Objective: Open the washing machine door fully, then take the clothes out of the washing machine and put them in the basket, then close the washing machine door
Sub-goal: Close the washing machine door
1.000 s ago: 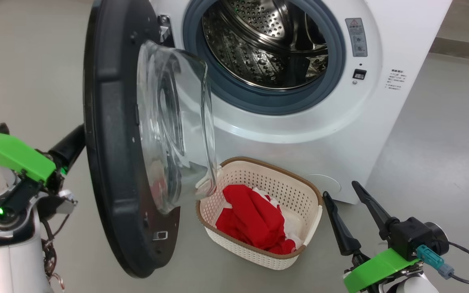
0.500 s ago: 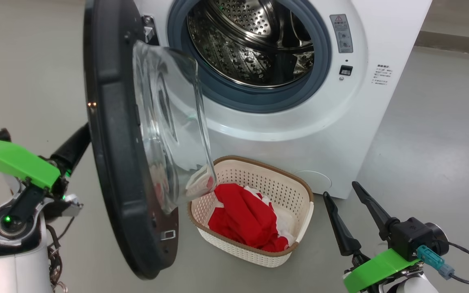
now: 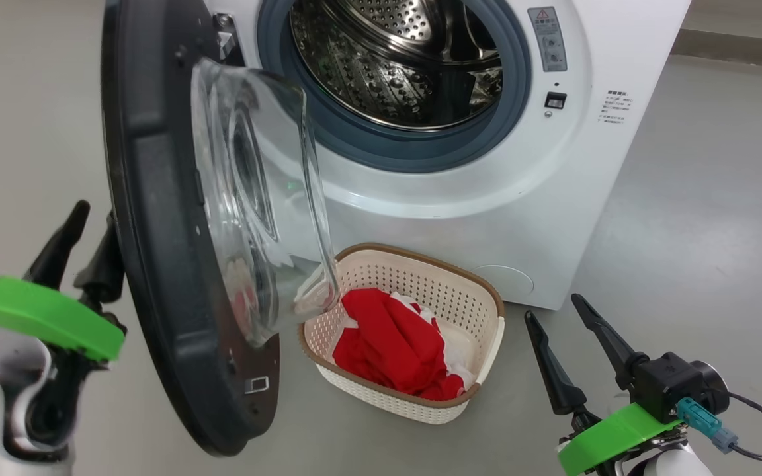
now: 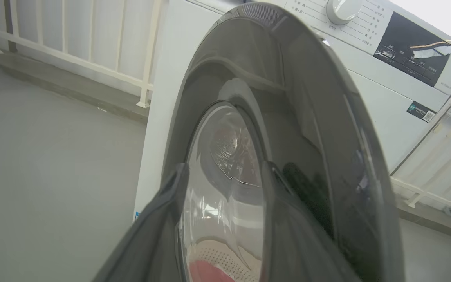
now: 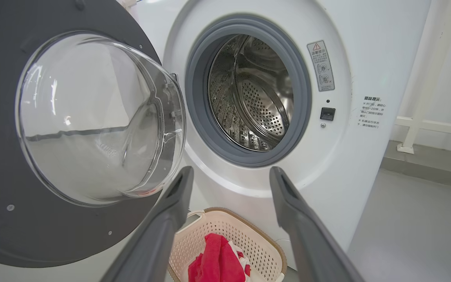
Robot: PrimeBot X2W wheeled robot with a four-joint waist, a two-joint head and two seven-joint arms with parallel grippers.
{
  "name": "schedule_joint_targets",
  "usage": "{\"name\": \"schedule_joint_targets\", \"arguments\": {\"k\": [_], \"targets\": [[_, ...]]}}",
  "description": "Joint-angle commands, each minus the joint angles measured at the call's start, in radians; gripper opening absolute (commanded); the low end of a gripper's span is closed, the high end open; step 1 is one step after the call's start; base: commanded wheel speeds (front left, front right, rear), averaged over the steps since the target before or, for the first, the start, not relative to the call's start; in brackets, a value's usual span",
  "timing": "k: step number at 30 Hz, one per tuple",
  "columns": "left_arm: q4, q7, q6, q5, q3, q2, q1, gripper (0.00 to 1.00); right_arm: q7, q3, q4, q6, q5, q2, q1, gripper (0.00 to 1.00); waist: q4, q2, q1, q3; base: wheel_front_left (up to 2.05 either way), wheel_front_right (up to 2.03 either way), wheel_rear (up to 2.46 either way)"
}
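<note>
Above grey floor (image 3: 718,198), washing machine door (image 3: 149,264) stands just beside left tool (image 3: 95,218).

black-rimmed washing machine door (image 3: 149,198) open, red clothes (image 3: 387,344) in cream basket (image 3: 391,398), by washing machine (image 3: 553,218)

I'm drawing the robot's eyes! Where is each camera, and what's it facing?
Head view: high up, looks down at washing machine, open door, basket; left pincer and right pincer show.
Left wrist view: faces door's glossy outside; own fingers.
Right wrist view: faces the drum; own fingers.
Shared: head and right wrist see red clothes in basket.
</note>
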Motion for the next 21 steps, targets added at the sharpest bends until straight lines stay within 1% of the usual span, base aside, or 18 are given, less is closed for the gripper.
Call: {"name": "schedule_joint_targets", "arguments": {"k": [1,5,7,10,13,17,21], "targets": [[-0.045,-0.058,-0.012,0.036,0.001,0.051,0.006,1.00,-0.006,0.028,-0.023,0.005,-0.010,0.002,-0.034,1.00,-0.006,-0.0001,0.0000,0.003,0.00,0.00,0.00],[-0.055,-0.231,-0.015,0.148,-0.045,0.108,0.058,1.00,-0.006,0.031,-0.024,0.005,-0.005,0.002,-0.040,1.00,-0.018,-0.0001,0.0000,0.009,0.00,0.00,0.00],[-0.051,-0.308,-0.015,0.194,-0.055,0.123,0.079,1.00,-0.006,0.032,-0.024,0.005,-0.003,0.002,-0.041,1.00,-0.023,-0.0001,0.0000,0.011,0.00,0.00,0.00],[-0.038,-0.396,-0.009,0.244,-0.060,0.132,0.105,1.00,-0.006,0.032,-0.023,0.005,-0.002,0.002,-0.041,1.00,-0.030,-0.0001,0.0000,0.012,0.00,0.00,0.00],[-0.026,-0.444,0.004,0.270,-0.061,0.128,0.132,1.00,-0.006,0.032,-0.022,0.005,0.000,0.002,-0.041,1.00,-0.038,-0.0001,0.0000,0.011,0.00,0.00,0.00],[-0.013,-0.466,0.025,0.292,-0.066,0.122,0.170,1.00,-0.006,0.034,-0.022,0.005,0.003,0.002,-0.039,1.00,-0.046,-0.0001,0.0000,0.009,0.00,0.00,0.00],[0.000,-0.487,0.031,0.294,-0.056,0.122,0.199,1.00,-0.006,0.038,-0.022,0.005,0.006,0.002,-0.039,1.00,-0.055,-0.0001,0.0000,0.008,0.00,0.00,0.00]]}}
